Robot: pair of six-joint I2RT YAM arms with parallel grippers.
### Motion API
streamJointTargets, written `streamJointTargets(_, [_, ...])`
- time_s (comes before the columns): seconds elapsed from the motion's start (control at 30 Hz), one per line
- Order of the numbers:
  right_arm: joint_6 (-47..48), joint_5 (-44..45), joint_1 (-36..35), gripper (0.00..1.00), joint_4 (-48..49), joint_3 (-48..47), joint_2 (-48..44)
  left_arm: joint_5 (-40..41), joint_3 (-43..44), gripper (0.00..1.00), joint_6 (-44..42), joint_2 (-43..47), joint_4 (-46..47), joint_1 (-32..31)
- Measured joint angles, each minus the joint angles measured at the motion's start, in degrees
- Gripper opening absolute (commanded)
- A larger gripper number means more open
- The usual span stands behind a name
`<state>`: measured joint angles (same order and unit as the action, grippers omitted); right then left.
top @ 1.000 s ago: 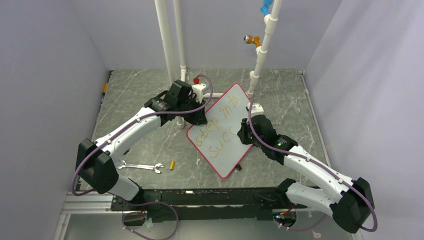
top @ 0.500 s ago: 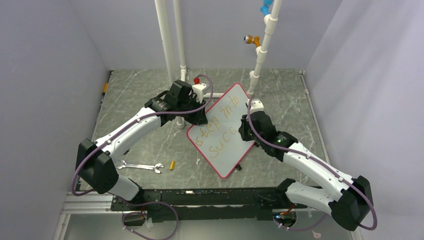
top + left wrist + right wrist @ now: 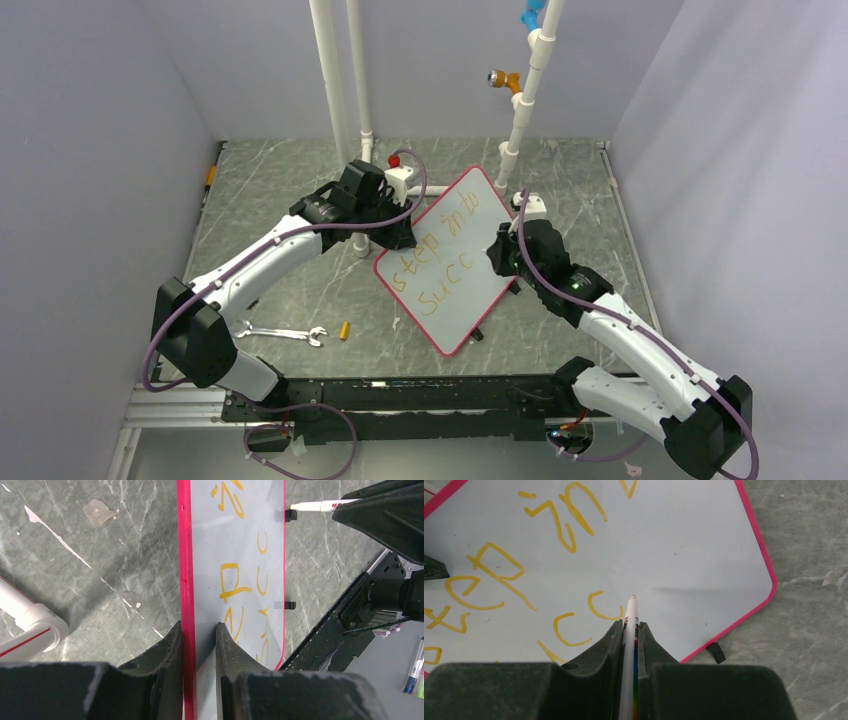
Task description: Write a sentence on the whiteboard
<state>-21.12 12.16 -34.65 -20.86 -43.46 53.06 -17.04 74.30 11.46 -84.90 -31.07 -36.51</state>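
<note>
The whiteboard [image 3: 476,192] sits mid-table, its rim pinched between the closed fingers of the left gripper [image 3: 198,630]. The sentence [image 3: 440,262] reads "step into" and "succ" on 2 lines, so the last word looks unfinished. The right gripper [image 3: 630,627] clamps a marker [image 3: 630,612], tip just past the final c. Whether it touches is unclear.

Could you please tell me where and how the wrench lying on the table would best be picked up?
Grip the wrench at the middle of its slim handle, coming straight down from above. It lies flat on the table, running left to right, so a tool would likely close best across the handle's narrow width, clear of the wider ends.
</note>
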Motion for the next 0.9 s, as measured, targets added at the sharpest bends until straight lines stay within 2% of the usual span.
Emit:
streamJointTargets(0.5, [-0.17,-8.04,2.8,0.0,3.78,0.0,3.13,0.42,-0.02,0.0,0.0,0.0,0.46,-0.35])
streamJointTargets(0.9, [-1.38,-9.77,2.99,0.0,4.76,0.59,4.5,0.44,-0.02,0.0,0.0,0.0,0.74,-0.5])
